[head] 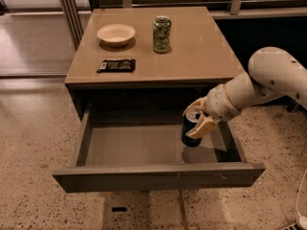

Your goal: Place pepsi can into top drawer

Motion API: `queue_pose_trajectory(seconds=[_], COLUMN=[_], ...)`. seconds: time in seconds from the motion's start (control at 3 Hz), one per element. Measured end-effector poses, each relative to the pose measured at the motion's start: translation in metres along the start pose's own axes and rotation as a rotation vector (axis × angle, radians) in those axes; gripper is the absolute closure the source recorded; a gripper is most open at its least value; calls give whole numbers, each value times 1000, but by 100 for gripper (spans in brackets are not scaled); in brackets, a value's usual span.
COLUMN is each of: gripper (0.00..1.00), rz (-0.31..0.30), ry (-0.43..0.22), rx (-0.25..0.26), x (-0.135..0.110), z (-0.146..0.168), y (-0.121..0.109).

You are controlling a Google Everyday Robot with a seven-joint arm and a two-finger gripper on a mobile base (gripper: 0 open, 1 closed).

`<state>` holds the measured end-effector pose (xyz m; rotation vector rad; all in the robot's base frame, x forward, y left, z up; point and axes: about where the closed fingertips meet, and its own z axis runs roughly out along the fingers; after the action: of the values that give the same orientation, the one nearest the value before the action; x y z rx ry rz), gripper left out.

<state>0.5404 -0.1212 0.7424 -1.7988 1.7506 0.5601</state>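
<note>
Camera view shows you the tool (197, 122) gripping the pepsi can (190, 138) upright, low in the right of the open top drawer (158, 177); releasing and withdrawing are left.

On the tan-topped bench (201, 56): a shallow cream bowl (116, 33) at back left, a green patterned drink can (162, 34) upright beside it — and a flat black packet (116, 65) near the front edge. The pincer (195, 124) hangs below that edge, at right.
</note>
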Motion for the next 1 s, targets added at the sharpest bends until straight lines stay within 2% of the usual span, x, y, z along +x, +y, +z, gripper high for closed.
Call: queue_pose_trajectory(seconds=[0.33, 1.0], gripper=[100, 100], rz=[-47, -53], ry=[19, -38], rx=[47, 110], x=[17, 43], z=[16, 48], y=[-3, -22])
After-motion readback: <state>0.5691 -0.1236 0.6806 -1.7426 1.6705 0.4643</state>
